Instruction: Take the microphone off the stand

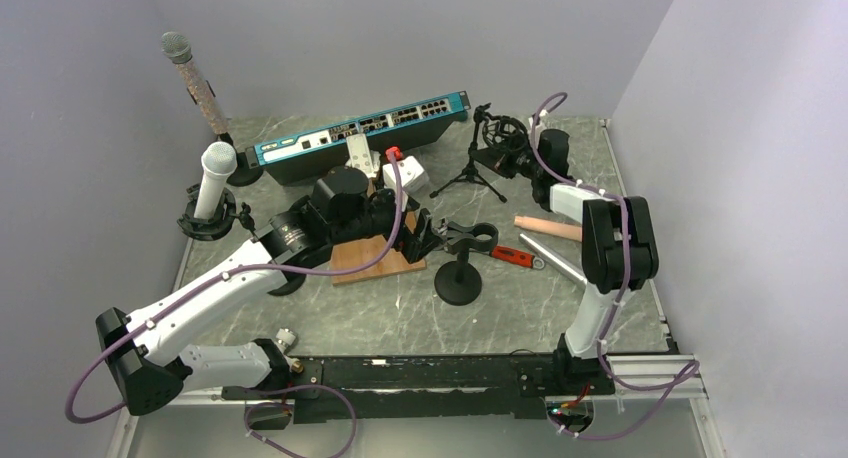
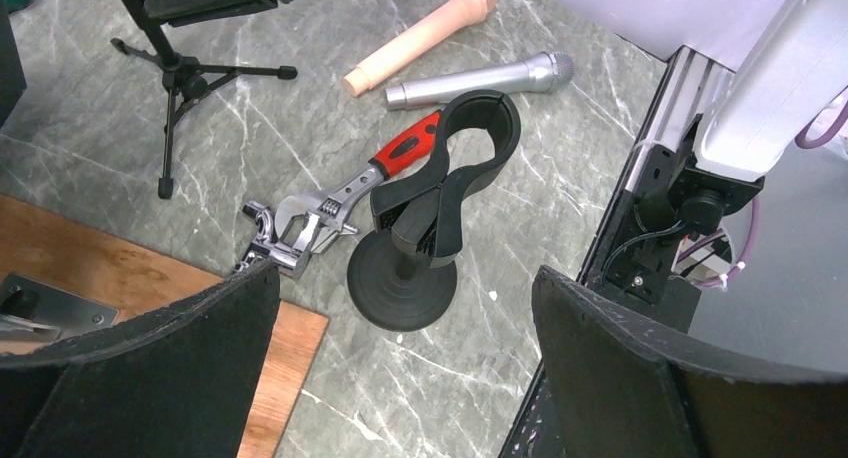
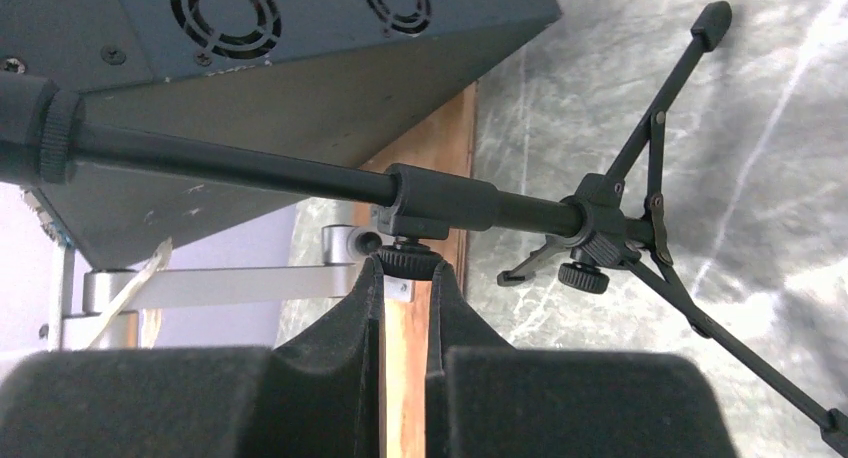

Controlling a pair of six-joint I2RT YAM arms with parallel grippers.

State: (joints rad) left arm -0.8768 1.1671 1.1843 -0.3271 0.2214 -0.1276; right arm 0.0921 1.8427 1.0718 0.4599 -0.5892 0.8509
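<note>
Microphone (image 2: 478, 79), silver, flat on the surface (image 1: 400, 313), out of the clip stand (image 2: 432, 213) and just beyond its black clamp ring. Lies beside a pink microphone (image 2: 420, 36), roughly parallel, close but apart. Next to the clip stand, an adjustable wrench (image 2: 330, 206) with a red handle, handle end tucked behind the clamp ring, steel head near the corner of a wooden board (image 2: 110, 278).

Hovering to the left of the clip stand, left gripper (image 2: 400, 293), fingers spread wide, holding nothing.

Farther back, tripod stand (image 1: 478, 170) with a dark shock mount on top; cannot tell what sits in it. Pinching the small knurled knob under that stand's pole, right gripper (image 3: 405, 278), fingers nearly together around it.

Behind, a blue-fronted network switch (image 1: 365, 130) across the back of the surface. Well off at the left, white microphone (image 1: 213, 176) upright in a black ring holder, and glittery microphone (image 1: 192, 78) tilted on its own stand by the wall.
</note>
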